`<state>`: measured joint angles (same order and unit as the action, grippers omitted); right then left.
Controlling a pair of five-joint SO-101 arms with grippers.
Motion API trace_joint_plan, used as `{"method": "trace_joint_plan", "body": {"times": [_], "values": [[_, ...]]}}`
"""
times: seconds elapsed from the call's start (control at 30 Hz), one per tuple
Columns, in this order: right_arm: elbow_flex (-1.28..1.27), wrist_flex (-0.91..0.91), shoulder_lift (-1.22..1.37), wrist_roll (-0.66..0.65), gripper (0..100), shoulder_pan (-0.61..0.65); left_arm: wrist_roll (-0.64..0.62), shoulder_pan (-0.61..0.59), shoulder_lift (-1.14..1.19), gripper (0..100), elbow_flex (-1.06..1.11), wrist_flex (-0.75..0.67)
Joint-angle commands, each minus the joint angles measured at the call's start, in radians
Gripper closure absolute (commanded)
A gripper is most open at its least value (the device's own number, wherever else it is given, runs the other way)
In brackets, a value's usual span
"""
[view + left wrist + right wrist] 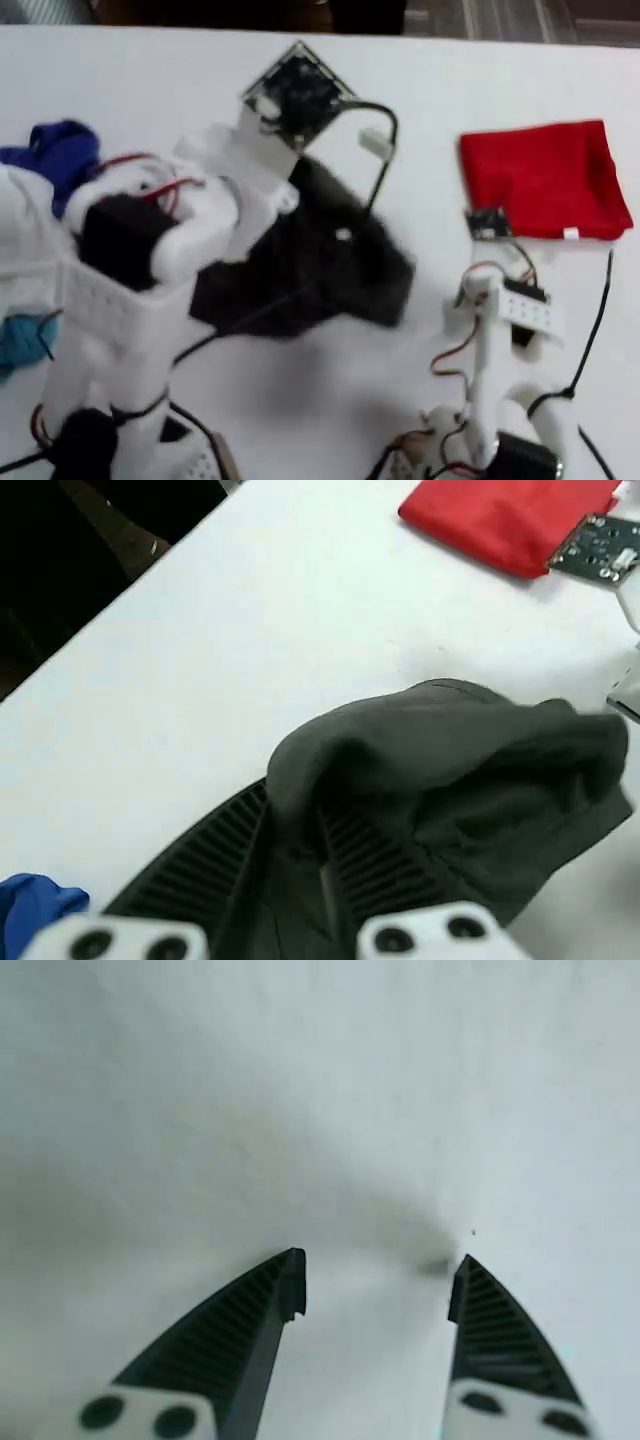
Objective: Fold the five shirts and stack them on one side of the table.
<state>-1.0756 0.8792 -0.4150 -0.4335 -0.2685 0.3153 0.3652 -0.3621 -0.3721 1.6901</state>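
Observation:
A black shirt [320, 270] lies bunched in the middle of the table. My left gripper [295, 815] is shut on a fold of the black shirt [450, 770], with dark cloth pinched between its ribbed fingers. A folded red shirt [545, 180] rests flat at the back right, and the left wrist view catches the red shirt [500, 520] beyond the black one. My right gripper [375, 1270] is open over bare white tabletop, holding nothing. The right arm [500, 310] stands just in front of the red shirt.
At the far left lie a crumpled blue shirt [55, 150], a white cloth [20, 220] and a teal shirt [22, 340]. The blue shirt [30, 905] also lies beside the left gripper. Cables trail near the right arm's base [590, 330].

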Motion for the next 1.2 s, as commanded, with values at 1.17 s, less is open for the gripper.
{"method": "trace_joint_plan", "body": {"times": [1.17], "values": [[0.535, 0.341, 0.028, 0.017, 76.2, 0.812, 0.397, -1.511, -0.018, 79, 0.687, -0.414]]}}
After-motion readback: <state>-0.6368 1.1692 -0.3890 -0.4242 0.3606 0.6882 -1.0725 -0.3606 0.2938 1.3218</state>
